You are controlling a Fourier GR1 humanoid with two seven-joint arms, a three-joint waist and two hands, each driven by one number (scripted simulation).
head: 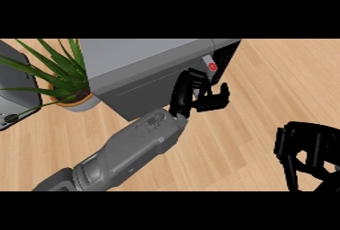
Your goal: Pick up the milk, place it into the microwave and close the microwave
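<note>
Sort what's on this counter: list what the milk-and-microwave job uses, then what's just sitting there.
Job:
- microwave, grey box at centre
- left robot hand, at its front
- right robot hand, low at right
- milk: not visible

Lying about:
- potted plant
- grey object at left edge

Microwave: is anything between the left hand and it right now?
Nothing visible. The left hand is right at the microwave's front corner; the potted plant stands off to the view's left, out of the way.

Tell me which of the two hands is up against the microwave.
The left hand, on the long grey forearm, reaches the microwave front near its red button. The right hand stays low at the right edge.
</note>
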